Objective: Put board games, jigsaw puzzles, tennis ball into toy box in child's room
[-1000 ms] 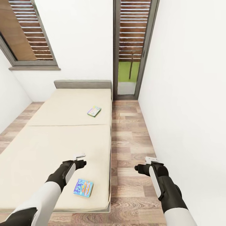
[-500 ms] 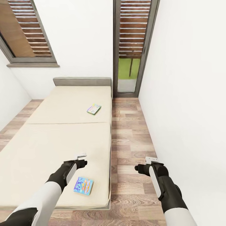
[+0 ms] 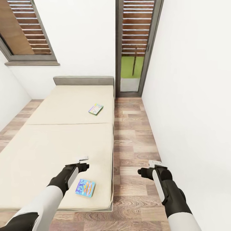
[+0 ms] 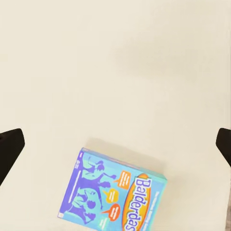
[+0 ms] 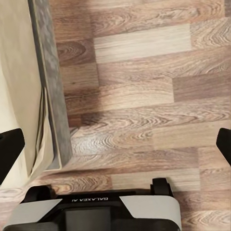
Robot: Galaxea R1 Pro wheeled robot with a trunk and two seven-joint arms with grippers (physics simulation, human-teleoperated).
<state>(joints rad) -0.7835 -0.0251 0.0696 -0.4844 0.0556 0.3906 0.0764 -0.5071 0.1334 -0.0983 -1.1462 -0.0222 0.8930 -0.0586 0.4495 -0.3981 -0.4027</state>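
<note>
1. Near board game [image 3: 85, 188]: blue box, lies flat on the bed [image 3: 48, 144] by the foot-end corner, close to the bed's right edge. In the left wrist view it reads as a blue "Balderdash" box [image 4: 113, 192], skewed, nothing touching it.
2. Far board game [image 3: 96, 109]: flat on the bed's upper half, toward the headboard [image 3: 83, 80], near the right edge, well apart from the first.
3. Your left gripper [image 3: 82, 162] hangs above the mattress, just beyond the near box, not over it. In the wrist view the dark fingertips [image 4: 9, 149] sit wide apart at the frame edges, nothing between them.
4. Your right gripper [image 3: 153, 166] is out over the wooden floor [image 3: 134, 134], beside the bed. Its fingers [image 5: 10, 147] are also spread wide, empty. The robot base [image 5: 101, 211] is visible below.
5. Risk: the box is thin and flat on a soft mattress, so a straight-down pinch may push it in or skate off the lid.
6. Risk: it's close to the edge, so a sideways nudge could slide it onto the floor.
7. Risk: the box is skewed to the fingers, so closing without turning the wrist may catch only a corner.
8. Far box likely needs a reposition, looks like a long reach from here.
</note>
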